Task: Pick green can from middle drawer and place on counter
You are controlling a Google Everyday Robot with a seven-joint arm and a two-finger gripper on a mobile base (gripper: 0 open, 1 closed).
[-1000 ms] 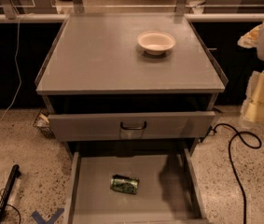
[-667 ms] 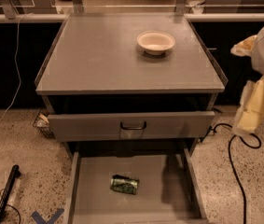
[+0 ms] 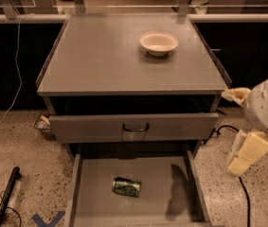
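Observation:
The green can [image 3: 127, 187] lies on its side on the floor of the open middle drawer [image 3: 93, 205], left of the drawer's centre. The counter [image 3: 100, 56] is the flat grey cabinet top above. My gripper [image 3: 243, 159] hangs from the white arm at the far right, outside the cabinet, beside the drawer's right wall and above floor level. It is well to the right of the can and holds nothing that I can see. Its shadow falls on the right part of the drawer floor.
A white bowl [image 3: 158, 42] sits at the back right of the counter. The upper drawer front [image 3: 135, 126] with a dark handle sticks out slightly above the open drawer. A black cable [image 3: 244, 197] runs on the floor at the right, and a black bar [image 3: 5, 195] lies at the left.
The arm and gripper have come down and a little to the left, towards the drawer's right side. The can and the bowl have not moved.

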